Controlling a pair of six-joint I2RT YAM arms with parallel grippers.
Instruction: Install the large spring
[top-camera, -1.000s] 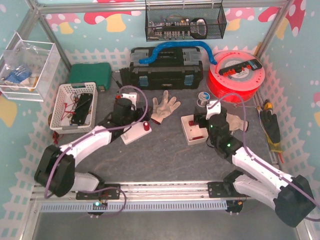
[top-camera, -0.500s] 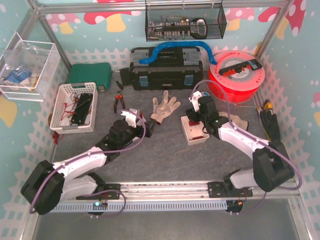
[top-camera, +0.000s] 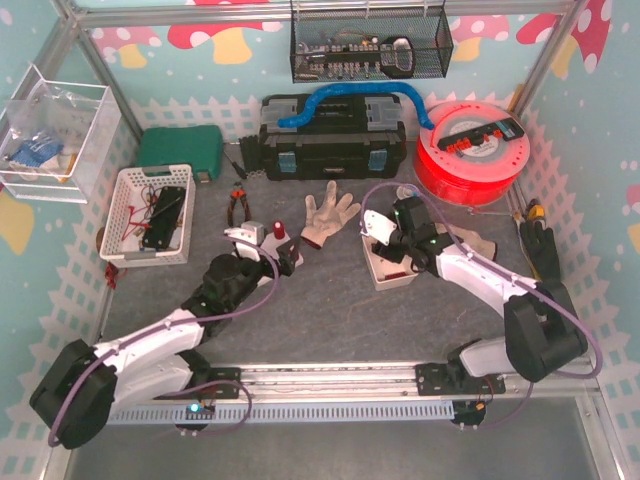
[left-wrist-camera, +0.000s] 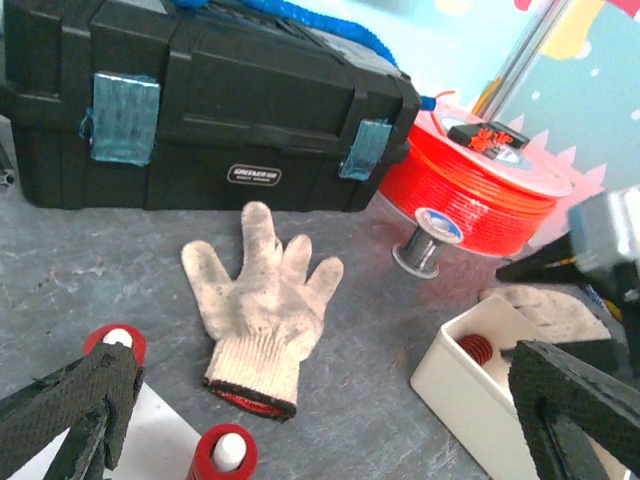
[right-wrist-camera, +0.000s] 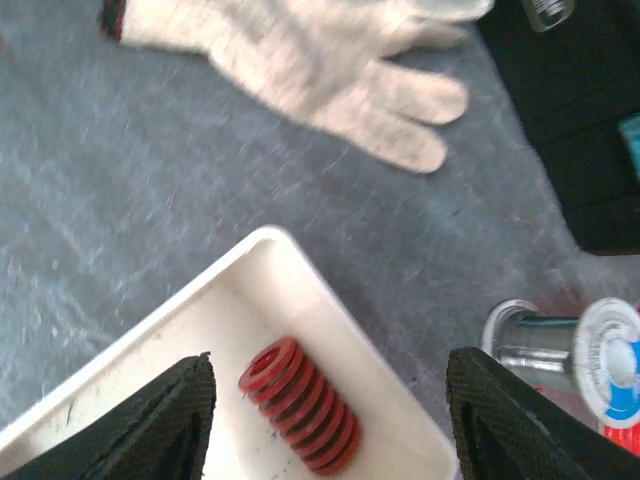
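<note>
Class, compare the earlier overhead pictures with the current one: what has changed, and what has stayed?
The left gripper drew back toward its base, open. The right arm lowered its gripper; the right gripper hangs open over the white box, above the red spring. Nothing was grasped. The glove, toolbox and box stayed put.

Red spring (right-wrist-camera: 300, 405), white tray (right-wrist-camera: 240, 290), grey table (right-wrist-camera: 120, 170), black toolbox (left-wrist-camera: 230, 110)

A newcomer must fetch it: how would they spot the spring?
Find the big red filament spool at the back right. In front of it sits a white rectangular plastic tray; the red coiled metal spring lies inside. Unlike the smooth red white-capped posts farther left, it is ribbed.
</note>
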